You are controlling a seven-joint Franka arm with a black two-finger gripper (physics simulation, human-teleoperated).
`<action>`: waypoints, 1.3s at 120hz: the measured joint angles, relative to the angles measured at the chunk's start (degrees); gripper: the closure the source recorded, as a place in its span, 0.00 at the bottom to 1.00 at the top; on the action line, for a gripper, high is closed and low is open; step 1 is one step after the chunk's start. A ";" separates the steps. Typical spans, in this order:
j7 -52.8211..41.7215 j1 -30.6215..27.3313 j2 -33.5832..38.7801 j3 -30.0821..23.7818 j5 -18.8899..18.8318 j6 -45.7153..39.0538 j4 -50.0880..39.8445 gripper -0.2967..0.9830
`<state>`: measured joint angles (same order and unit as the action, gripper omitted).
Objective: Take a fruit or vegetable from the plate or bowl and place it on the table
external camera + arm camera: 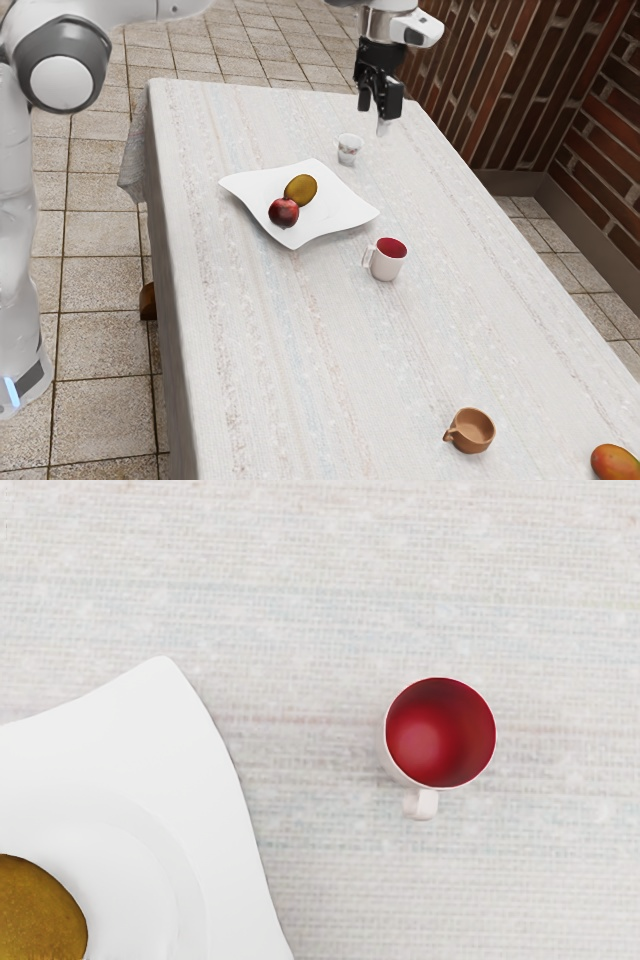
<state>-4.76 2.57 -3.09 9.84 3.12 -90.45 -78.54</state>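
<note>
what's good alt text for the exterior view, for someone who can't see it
A robot's black gripper hovers above a table where a white plate holds a dark red fruit and a yellow-brown one. Also on the cloth: a small white cup, a red-lined mug, a brown cup, an orange-red fruit.

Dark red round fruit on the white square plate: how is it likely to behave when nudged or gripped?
The dark red round fruit would probably roll if nudged, being nearly spherical. Its shiny skin may slip in an off-centre grip. The yellow-brown oval fruit close beside it could get pushed along too.
</note>
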 joint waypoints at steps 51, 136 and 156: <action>-3.32 4.24 -1.23 7.97 0.02 -0.09 0.99 0.23; -5.37 -5.44 -0.17 14.14 3.63 -3.88 -13.48 0.23; -4.24 -3.31 8.47 13.89 0.71 -9.24 -27.92 0.23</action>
<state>-9.01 -0.74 5.38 23.73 3.83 -99.70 -106.46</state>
